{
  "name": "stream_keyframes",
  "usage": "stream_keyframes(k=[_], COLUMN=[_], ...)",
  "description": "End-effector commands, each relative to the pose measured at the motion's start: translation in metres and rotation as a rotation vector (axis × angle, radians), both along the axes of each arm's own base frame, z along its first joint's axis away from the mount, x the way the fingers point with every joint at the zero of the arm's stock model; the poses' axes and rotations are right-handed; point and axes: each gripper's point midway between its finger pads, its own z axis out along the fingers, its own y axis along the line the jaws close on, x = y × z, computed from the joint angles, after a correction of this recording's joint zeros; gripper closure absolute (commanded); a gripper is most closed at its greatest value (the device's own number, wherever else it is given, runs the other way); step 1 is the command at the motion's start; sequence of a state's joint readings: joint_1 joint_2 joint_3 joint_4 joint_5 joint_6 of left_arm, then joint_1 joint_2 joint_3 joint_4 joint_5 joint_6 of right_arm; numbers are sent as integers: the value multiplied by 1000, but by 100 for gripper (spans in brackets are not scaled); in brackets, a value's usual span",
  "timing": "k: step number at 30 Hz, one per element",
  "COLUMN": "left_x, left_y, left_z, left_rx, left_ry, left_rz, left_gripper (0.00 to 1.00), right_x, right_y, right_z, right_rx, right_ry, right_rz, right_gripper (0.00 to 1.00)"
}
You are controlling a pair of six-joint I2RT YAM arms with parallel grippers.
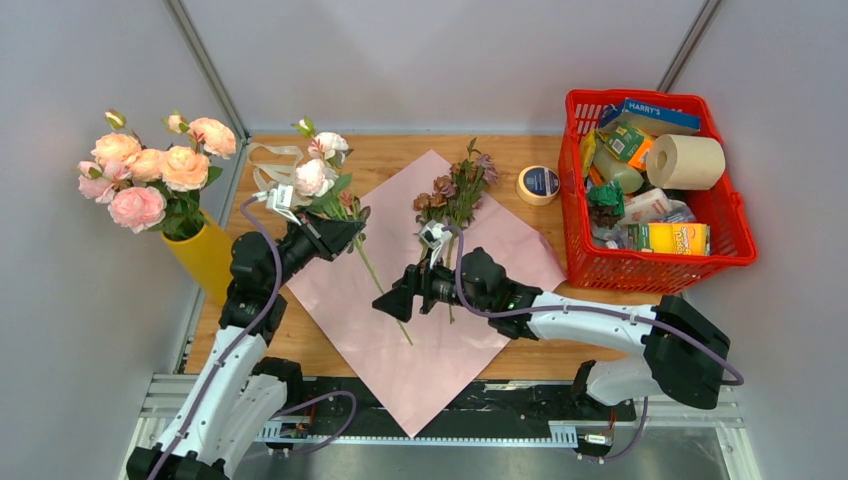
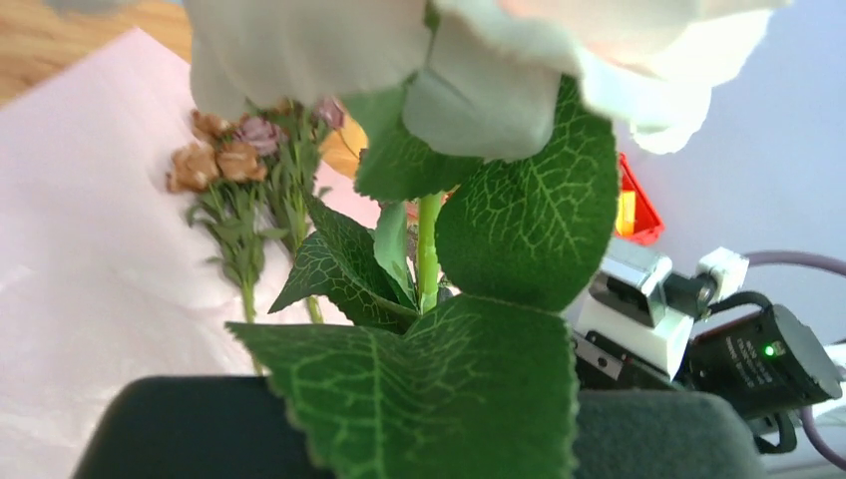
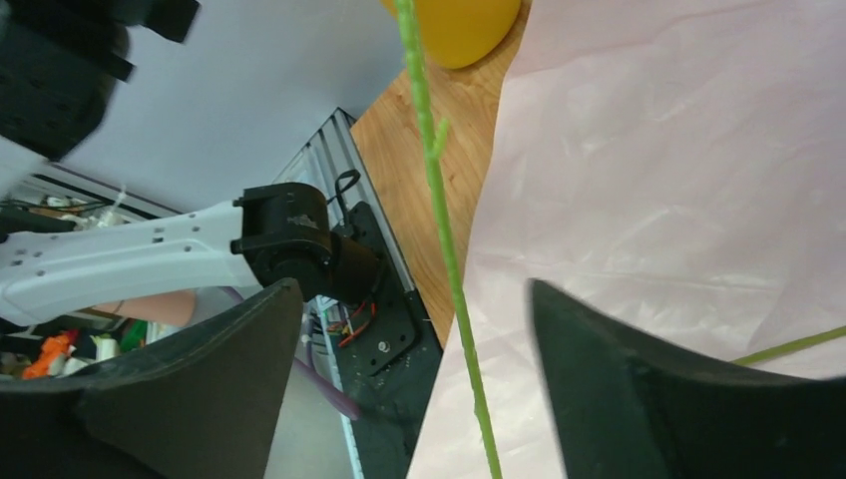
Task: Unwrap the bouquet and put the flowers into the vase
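Your left gripper (image 1: 345, 232) is clamped on a pale rose stem (image 1: 312, 178).
The stem carries cream-pink blooms and veined green leaves, and its long thin stalk slants over the pink wrapping paper (image 1: 500, 250). Your left arm reaches in beside the yellow vase (image 1: 205, 258) and grips just below the leaves. Your right gripper (image 1: 392, 303) stretches high over the paper, jaws wide around the lower stalk.

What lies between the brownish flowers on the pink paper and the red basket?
A cream roll of tape lies there on the wooden table, seen in the top external view.
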State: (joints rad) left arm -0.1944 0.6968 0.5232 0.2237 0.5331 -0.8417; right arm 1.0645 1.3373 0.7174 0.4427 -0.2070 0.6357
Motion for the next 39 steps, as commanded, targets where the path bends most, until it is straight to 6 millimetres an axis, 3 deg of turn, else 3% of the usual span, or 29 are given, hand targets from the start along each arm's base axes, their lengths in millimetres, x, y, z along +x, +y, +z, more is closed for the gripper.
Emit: stream_keyframes(k=[1, 8, 13, 19, 24, 30, 35, 39], left_x=[8, 18, 27, 11, -3, -17, -28, -39], left_y=[16, 34, 62, 100, 139, 157, 171, 198], left_z=[38, 64, 77, 119, 150, 196, 232, 249], left_rx=[123, 290, 435, 638, 808, 832, 852, 889], left_ry=[-145, -262, -337, -479, -505, -617, -630, -605], left_rz=[98, 195, 338, 503, 672, 798, 879, 1030], left_gripper=[100, 100, 100, 100, 100, 100, 100, 100], right_x=[6, 13, 17, 24, 25, 26, 29, 31], right_y=[5, -1, -1, 1, -3, -11, -16, -22], right_z=[12, 7, 8, 23, 21, 19, 31, 35], right_rx=[10, -57, -87, -84, -87, -95, -84, -89], right_ry=[-24, -47, -71, -102, -102, -117, -150, -169], right_rz=[-22, -58, -59, -80, -100, -119, -142, -166], right_gripper=[1, 0, 0, 0, 0, 0, 0, 0])
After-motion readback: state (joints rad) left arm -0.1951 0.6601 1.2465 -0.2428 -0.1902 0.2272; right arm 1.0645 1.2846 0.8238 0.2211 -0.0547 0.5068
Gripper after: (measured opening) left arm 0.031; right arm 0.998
